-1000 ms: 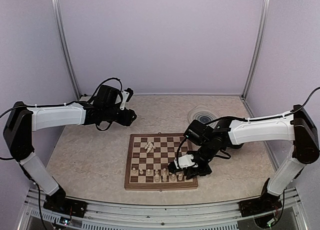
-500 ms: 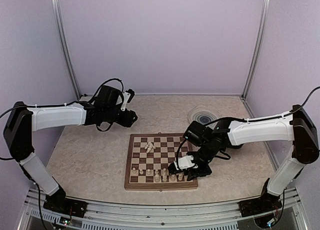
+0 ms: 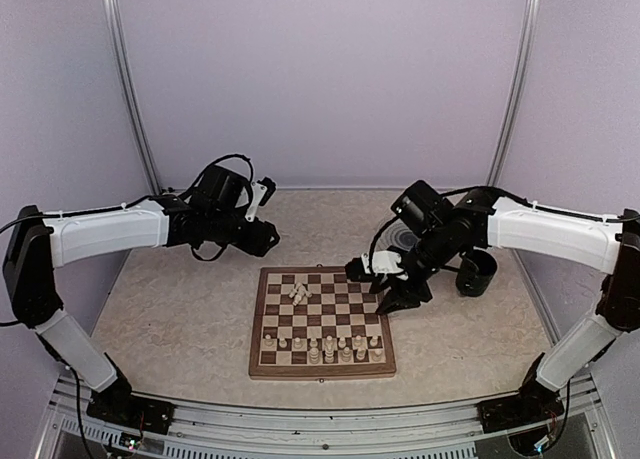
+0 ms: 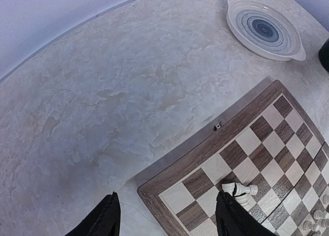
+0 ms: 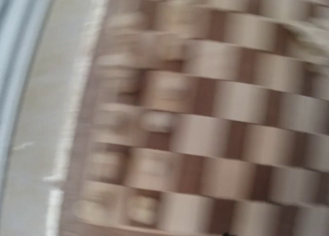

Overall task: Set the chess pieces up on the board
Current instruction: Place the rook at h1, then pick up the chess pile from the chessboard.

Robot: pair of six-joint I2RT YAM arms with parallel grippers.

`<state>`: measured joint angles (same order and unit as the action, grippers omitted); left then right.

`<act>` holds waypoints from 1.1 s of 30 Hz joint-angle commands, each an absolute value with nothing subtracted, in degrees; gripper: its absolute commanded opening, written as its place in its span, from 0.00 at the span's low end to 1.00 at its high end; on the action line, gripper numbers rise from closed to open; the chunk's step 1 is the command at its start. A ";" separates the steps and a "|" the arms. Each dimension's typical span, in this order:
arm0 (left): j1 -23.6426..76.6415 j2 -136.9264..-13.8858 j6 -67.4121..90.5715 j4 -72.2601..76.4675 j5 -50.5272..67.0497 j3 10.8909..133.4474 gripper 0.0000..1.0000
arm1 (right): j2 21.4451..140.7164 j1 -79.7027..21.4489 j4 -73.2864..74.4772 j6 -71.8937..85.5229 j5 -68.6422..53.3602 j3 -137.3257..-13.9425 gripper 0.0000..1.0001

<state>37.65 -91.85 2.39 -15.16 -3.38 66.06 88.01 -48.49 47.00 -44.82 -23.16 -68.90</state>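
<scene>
The board (image 3: pixel 322 324) lies in the middle of the table. Several pale chess pieces (image 3: pixel 322 351) stand in two rows along its near edge. A few more pieces (image 3: pixel 299 293) lie in a heap near its far left. My left gripper (image 3: pixel 263 238) hovers open and empty above the board's far left corner (image 4: pixel 154 195). Its fingers (image 4: pixel 230 218) straddle that corner, and the lying pieces (image 4: pixel 239 188) show beside the right finger. My right gripper (image 3: pixel 400 299) hangs over the board's right edge, fingers apart and empty. The right wrist view shows blurred board checks (image 5: pixel 226 118), standing pieces and the table's edge.
A round grey-ringed plate (image 4: pixel 263 28) sits behind the board on the right, partly hidden by the right arm in the top view (image 3: pixel 398 229). A black cup (image 3: pixel 477 272) stands right of the board. Purple walls enclose the table.
My right gripper has lifted from the board's near right corner and moved back, leaving one more piece standing there and uncovering the black cup. My left gripper has crept slightly toward the board.
</scene>
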 commanded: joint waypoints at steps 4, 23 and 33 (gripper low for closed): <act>40.21 -92.23 9.35 -30.68 1.52 72.60 0.60 | 88.19 -37.27 38.57 -35.04 -16.19 -82.88 0.55; 45.18 -105.49 15.55 -35.43 2.61 77.20 0.45 | 102.02 -28.58 35.76 -22.55 -31.43 -82.14 0.67; 35.80 -95.40 26.25 -21.65 1.70 64.48 0.59 | 115.97 -40.99 36.86 -21.14 -28.62 -90.33 0.54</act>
<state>39.79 -102.13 21.45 -28.42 2.59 68.55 111.96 -36.69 36.32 -21.76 -30.61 -85.76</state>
